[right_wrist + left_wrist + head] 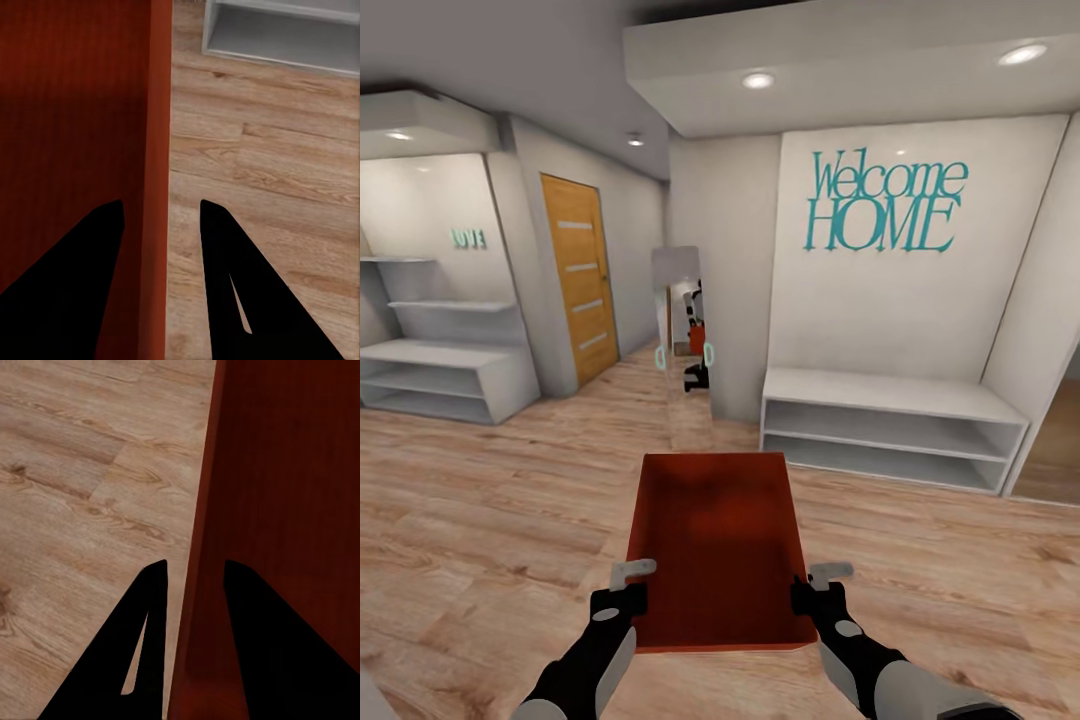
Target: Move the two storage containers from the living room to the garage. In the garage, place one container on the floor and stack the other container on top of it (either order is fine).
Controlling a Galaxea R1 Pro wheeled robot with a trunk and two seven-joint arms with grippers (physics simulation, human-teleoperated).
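Both grippers, left (632, 583) and right (818, 585), clamp the side walls of one storage container (715, 540) (orange-red, open-topped) above the wood floor (480, 500). Beyond the container stand a tall mirror (682, 345), a white bench shelf (890, 425) and an orange door (578, 275).

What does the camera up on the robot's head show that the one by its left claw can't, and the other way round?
The head view takes in the hallway: a "Welcome HOME" sign, an orange door, a white bench shelf, a mirror, and both claws, left claw and right claw, holding one storage container. The left wrist view alone shows, close up, the container's side wall running between that claw's two fingers. Both show the container and the wood plank floor.
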